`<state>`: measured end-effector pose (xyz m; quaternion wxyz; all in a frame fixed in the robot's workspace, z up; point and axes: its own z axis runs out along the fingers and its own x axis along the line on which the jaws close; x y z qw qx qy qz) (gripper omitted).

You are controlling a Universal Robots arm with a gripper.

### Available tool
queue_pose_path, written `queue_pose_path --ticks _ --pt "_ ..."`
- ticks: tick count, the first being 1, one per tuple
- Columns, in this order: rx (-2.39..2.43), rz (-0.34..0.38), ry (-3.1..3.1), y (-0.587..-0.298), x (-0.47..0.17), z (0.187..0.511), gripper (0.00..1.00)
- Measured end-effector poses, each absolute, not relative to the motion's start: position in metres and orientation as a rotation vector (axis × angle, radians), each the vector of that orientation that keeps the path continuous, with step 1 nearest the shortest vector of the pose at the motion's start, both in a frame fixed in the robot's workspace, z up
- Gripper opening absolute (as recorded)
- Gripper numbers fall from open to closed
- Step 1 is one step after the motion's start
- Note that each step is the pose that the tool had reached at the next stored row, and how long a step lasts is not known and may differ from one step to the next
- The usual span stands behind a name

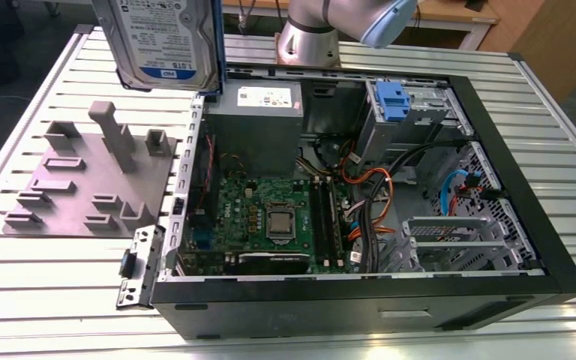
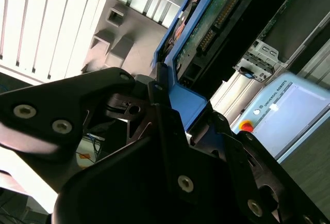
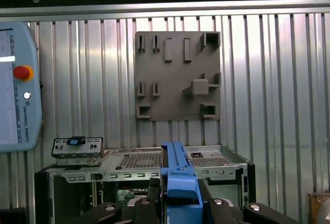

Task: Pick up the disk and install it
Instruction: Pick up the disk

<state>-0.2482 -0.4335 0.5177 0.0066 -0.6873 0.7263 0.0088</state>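
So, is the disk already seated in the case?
No, in the exterior view the disk is up in the air over the case corner, not in a bay.

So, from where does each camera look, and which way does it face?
Exterior view: off the arm, looking down into the open computer case; the arm shows beyond it.
First wrist view: on the wrist, facing down past gripper and disk at the grey plate.
Second wrist view: on the wrist, close along the gripper gripping the disk.
All share the disk.

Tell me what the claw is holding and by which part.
The claw holds the disk, pinched on its blue side rail at one edge, with the disk lifted above the open computer case.
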Motion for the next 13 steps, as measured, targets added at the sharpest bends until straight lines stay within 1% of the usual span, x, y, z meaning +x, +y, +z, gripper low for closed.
queue_pose_path --ticks 13 --pt "-2.15 0.028 2.272 -0.433 -0.235 0.518 0.36"
